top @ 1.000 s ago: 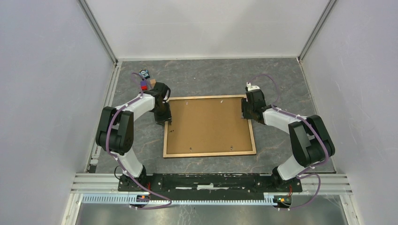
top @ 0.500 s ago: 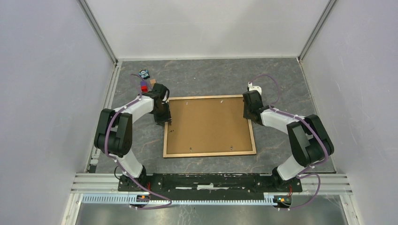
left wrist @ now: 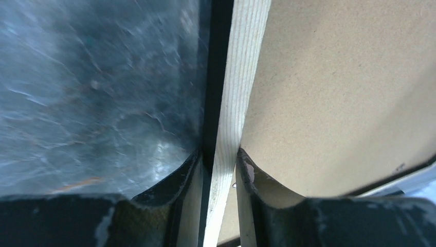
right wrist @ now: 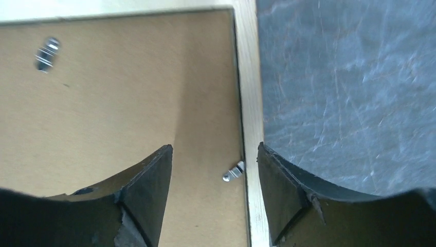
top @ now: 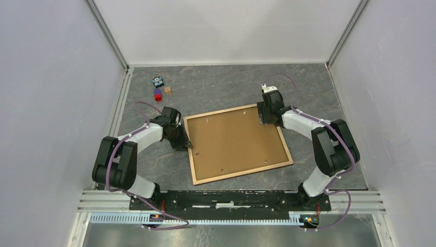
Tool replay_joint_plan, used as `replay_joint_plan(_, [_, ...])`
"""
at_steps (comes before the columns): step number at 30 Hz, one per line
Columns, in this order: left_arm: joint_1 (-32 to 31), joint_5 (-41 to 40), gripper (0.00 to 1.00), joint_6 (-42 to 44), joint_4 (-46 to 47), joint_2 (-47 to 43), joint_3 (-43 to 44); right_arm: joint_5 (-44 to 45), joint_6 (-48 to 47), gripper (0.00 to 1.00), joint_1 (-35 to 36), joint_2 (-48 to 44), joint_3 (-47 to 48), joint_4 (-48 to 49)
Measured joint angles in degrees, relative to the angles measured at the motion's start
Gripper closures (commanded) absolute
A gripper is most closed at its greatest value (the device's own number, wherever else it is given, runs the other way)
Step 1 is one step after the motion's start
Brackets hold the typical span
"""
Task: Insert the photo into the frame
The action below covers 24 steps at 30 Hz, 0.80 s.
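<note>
The left jaws are clamped on the frame [left wrist: 229,103] rail; the right jaws are spread over a clip [right wrist: 234,171]. The clip should be turned gently, frame pinned flat.

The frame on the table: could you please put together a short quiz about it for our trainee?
1. True or false: the frame lies face down, with its brown backing board upward.
2. The left gripper is: A. closed on a wooden rail of the frame; B. open in mid-air; C. holding a loose sheet.
3. Fill in: between the open fingers of the right gripper lies a small metal ____ at the edge of the backing board.

Key: 1 true; 2 A; 3 clip.
</note>
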Motion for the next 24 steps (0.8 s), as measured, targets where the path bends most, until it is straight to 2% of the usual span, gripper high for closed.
replay_joint_plan(5, [-1.1, 1.8, 0.82, -4.1, 2.6, -3.1, -3.8, -0.3, -3.1, 0.17, 0.6, 0.3, 5.6, -2.8])
replay_joint_plan(8, [-1.2, 1.7, 0.88, -6.0, 4.2, -4.8, -5.7, -1.5, -3.4, 0.17, 0.7, -1.1, 5.4, -3.8])
replay_joint_plan(15, [-1.2, 4.3, 0.97, -10.6, 9.0, -7.5, -10.1, -18.5, 2.8, 0.34, 0.6, -1.4, 3.2, 2.3])
replay_joint_plan(20, [-1.2, 6.0, 0.98, -11.9, 10.7, -8.1, -11.4, -25.4, 8.6, 0.39, 0.7, 2.4, 2.8, 10.7])
replay_joint_plan(24, [-1.2, 6.6, 0.98, -12.3, 11.8, -9.6, -13.1, -28.5, 11.8, 0.47, 0.4, 5.7, 2.8, 15.7])
